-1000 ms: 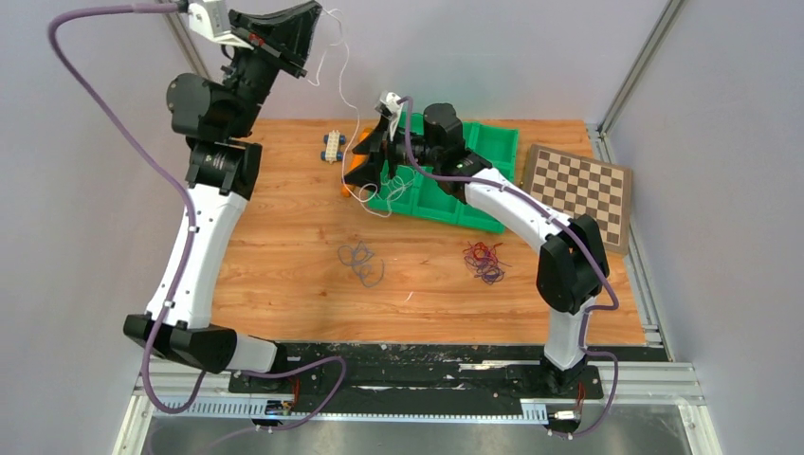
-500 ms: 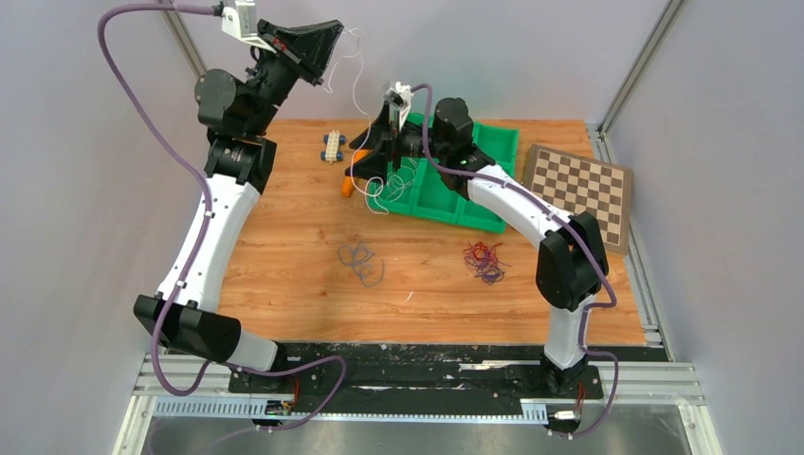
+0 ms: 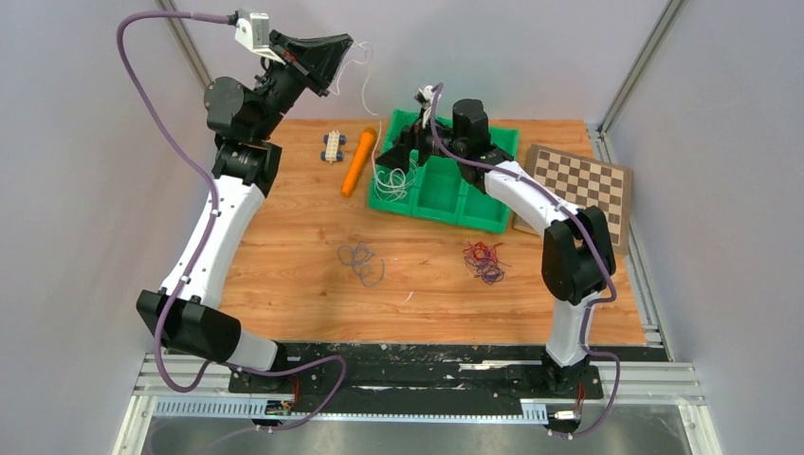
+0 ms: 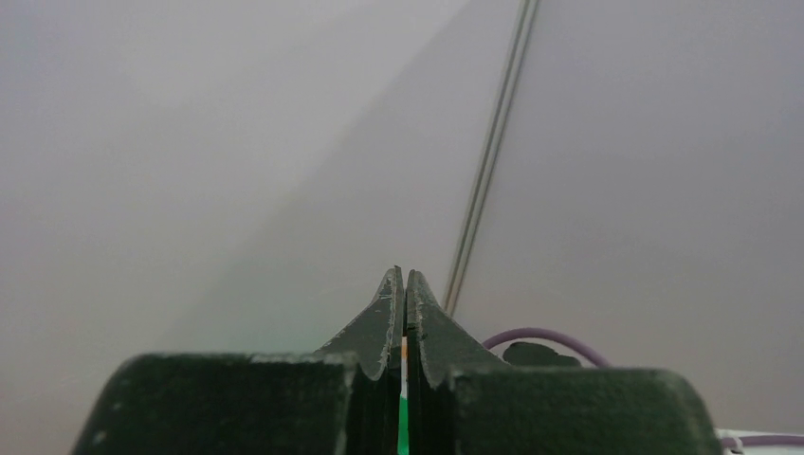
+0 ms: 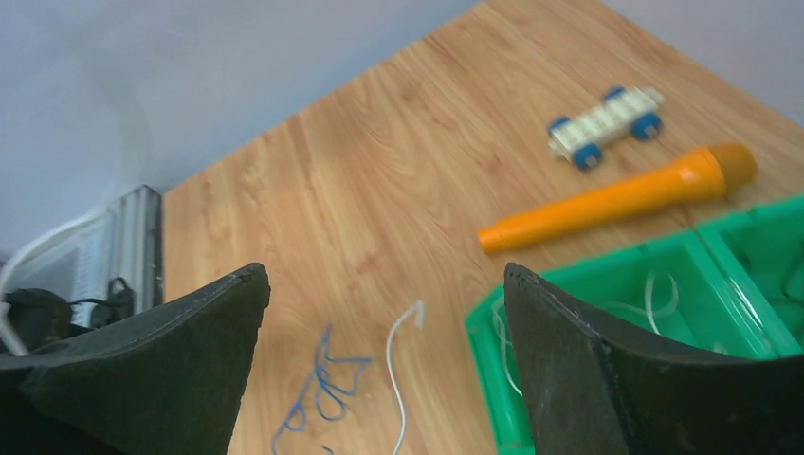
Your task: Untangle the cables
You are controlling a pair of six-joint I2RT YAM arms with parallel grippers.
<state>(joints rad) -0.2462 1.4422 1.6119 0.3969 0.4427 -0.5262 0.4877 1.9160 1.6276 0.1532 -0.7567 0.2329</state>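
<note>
Pale grey walls box in the wooden tabletop (image 3: 284, 246), and the green bin (image 3: 479, 224) at its far side is the anchor for everything else. The white cable (image 3: 391, 186) lies mostly as loose coils in the bin's leftmost compartment, and one strand climbs from there to the left pincer (image 4: 405, 273), which is raised high up and to the left of the bin. That pincer is pressed shut, and from above the strand appears to hang from its tip. Lifting it so high looks meant to draw the wire out so its loops fall free. Above the bin's left end the right pincer (image 5: 384, 277) is spread wide with nothing between its fingers, placed, I judge, to take the lower part of the strand. On the near side of the bin two more cables lie well apart: a blue clump (image 3: 360, 262) off to the left and a red and purple clump (image 3: 485, 262) straight in front, probably separated already. Just left of the bin rests an orange stick (image 3: 357, 161), with a toy car (image 3: 332, 147) beyond it, and a chessboard (image 3: 578, 190) lies to the bin's right
</note>
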